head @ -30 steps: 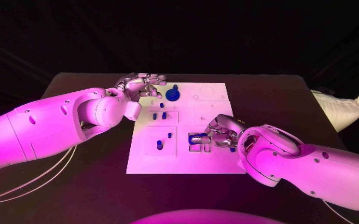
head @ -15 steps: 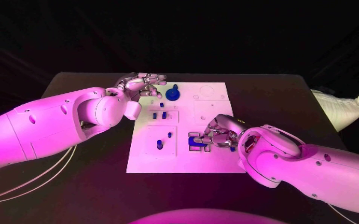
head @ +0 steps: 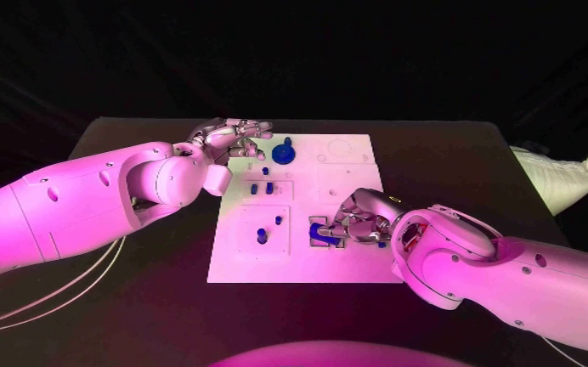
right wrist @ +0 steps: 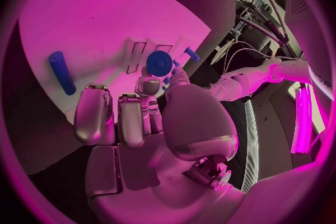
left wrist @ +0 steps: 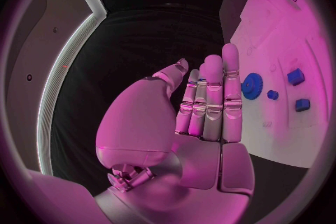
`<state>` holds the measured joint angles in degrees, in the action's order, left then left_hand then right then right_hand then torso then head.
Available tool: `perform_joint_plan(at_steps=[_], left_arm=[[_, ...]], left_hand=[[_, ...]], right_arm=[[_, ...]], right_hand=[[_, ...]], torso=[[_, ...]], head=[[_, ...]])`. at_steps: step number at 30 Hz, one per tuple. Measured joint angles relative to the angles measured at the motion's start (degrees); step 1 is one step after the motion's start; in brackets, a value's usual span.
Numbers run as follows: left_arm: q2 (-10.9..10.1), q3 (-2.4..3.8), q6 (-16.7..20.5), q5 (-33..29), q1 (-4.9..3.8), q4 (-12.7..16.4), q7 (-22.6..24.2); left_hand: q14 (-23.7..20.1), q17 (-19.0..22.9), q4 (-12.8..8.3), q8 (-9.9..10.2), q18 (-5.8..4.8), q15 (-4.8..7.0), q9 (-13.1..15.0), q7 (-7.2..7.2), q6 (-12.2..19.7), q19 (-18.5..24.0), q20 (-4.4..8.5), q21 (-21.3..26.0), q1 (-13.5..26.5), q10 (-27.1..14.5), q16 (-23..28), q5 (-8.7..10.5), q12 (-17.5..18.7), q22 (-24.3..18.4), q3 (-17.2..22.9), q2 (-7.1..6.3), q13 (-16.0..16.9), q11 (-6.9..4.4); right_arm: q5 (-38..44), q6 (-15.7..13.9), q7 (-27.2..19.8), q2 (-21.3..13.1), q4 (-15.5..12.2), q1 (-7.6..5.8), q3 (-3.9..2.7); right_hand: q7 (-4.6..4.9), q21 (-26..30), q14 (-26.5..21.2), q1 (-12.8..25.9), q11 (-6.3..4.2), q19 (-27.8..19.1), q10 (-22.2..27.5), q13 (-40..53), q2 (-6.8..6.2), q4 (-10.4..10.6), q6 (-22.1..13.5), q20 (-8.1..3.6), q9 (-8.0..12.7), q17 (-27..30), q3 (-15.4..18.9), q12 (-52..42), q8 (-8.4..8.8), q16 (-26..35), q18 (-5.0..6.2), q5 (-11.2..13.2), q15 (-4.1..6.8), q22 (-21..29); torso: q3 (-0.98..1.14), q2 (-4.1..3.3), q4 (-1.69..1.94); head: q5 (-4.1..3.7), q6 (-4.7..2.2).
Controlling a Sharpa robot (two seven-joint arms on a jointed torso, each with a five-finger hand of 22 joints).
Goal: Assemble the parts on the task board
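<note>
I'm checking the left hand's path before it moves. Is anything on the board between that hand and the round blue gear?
Nothing visible. The left hand hovers open at the far left corner of the white task board, fingers straight, and only bare board separates it from the round blue gear. The other small blue pieces lie nearer the robot.

Two bulky white arms with smooth rounded shell segments, small dark screw holes dotted along the left arm's casing and the right arm's. Thin pale cables trailing beneath the left arm. Silver metallic left hand and right hand, segmented fingers with glossy pads, exposed mechanism at each wrist
</note>
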<state>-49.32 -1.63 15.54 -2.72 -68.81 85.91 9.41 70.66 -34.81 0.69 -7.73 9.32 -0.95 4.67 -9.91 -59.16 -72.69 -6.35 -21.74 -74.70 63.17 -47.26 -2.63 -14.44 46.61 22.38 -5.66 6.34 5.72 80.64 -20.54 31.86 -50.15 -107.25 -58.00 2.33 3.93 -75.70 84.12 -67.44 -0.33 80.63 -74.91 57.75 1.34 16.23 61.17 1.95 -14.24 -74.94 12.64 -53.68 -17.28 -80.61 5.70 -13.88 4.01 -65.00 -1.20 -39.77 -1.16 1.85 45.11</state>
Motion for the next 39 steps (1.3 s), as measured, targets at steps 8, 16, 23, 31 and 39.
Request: perform_joint_plan(at_steps=[8,16,23,31,39], left_arm=[[-0.03,0.0,0.0,0.0,0.0,0.03,-0.02],[-0.12,0.0,-0.01,0.02,0.0,0.05,-0.05],[-0.16,0.0,-0.03,0.03,0.0,0.06,-0.09],[-0.16,0.0,-0.06,0.04,0.0,0.07,-0.13],[-0.17,0.0,-0.07,0.05,0.0,0.08,-0.17]], left_hand=[[0.0,0.0,0.0,0.0,0.01,0.0,0.0,0.0,0.0,0.0,0.0,0.0,0.0,0.0,0.0,0.0,0.0,0.0,0.0,0.0,0.0,0.0],[0.0,0.0,0.0,0.0,0.0,0.0,0.0,0.0,0.0,0.0,0.0,0.0,0.0,0.0,0.0,0.0,0.0,0.0,0.0,0.0,-0.01,0.0],[0.0,0.07,0.0,0.0,0.0,0.0,0.01,-0.21,0.22,-0.2,-0.2,0.24,0.0,0.0,0.0,0.0,0.0,-0.09,0.0,0.0,-0.01,0.0],[0.0,0.07,0.0,0.0,0.0,0.0,0.01,-0.21,0.21,-0.2,-0.2,0.24,0.0,0.0,0.0,0.0,0.0,-0.09,0.0,0.0,-0.01,0.0],[0.0,0.07,0.0,0.0,0.01,0.0,0.01,-0.21,0.21,-0.2,-0.2,0.24,0.0,0.0,0.0,0.0,0.0,-0.09,0.0,0.0,-0.01,0.0]], right_arm=[[1.04,1.35,0.15,-0.06,-0.05,0.01,0.0],[2.51,2.82,0.79,0.04,-0.31,0.05,0.0],[3.99,3.63,1.59,0.1,-0.45,0.11,0.0],[4.72,3.7,1.82,0.4,-0.38,0.15,0.01],[4.99,3.49,1.82,0.51,-0.26,0.15,0.01]], right_hand=[[-0.04,-0.22,0.0,0.17,-0.13,0.14,-0.16,0.45,0.17,0.24,0.04,0.12,-0.1,0.01,0.24,-0.44,0.0,-0.41,0.0,0.0,0.0,-0.26],[-0.49,-1.78,-0.21,1.83,-0.52,1.25,-2.17,2.9,1.82,0.52,1.27,-0.4,-0.59,0.01,1.19,-2.98,-0.77,-2.22,-0.9,-0.76,0.2,-2.64],[-0.97,-2.61,-0.13,2.98,-0.84,1.76,-3.07,4.49,2.85,0.45,1.79,-0.5,-0.87,0.02,2.24,-4.37,-0.9,-3.21,-0.9,-1.1,0.55,-4.32],[-0.97,-2.87,-0.19,9.27,-0.92,1.96,-3.39,4.84,4.22,0.68,1.79,-0.7,-1.15,0.03,5.14,-4.04,-0.89,-3.21,-0.9,3.93,0.61,-4.66],[-0.97,-2.87,-0.19,10.74,-0.84,1.96,-3.47,4.99,4.69,0.45,1.78,-0.7,-1.22,0.03,5.84,-4.03,-0.89,-3.21,-0.89,4.68,0.61,-4.82]], torso=[[-0.01,0.02,0.03],[-0.03,0.02,0.05],[-0.02,0.02,0.04],[-0.02,0.02,0.04],[-0.02,0.02,0.05]], head=[[-0.05,0.09],[-0.1,0.07],[-0.05,0.01],[-0.08,-0.06],[-0.04,0.01]])
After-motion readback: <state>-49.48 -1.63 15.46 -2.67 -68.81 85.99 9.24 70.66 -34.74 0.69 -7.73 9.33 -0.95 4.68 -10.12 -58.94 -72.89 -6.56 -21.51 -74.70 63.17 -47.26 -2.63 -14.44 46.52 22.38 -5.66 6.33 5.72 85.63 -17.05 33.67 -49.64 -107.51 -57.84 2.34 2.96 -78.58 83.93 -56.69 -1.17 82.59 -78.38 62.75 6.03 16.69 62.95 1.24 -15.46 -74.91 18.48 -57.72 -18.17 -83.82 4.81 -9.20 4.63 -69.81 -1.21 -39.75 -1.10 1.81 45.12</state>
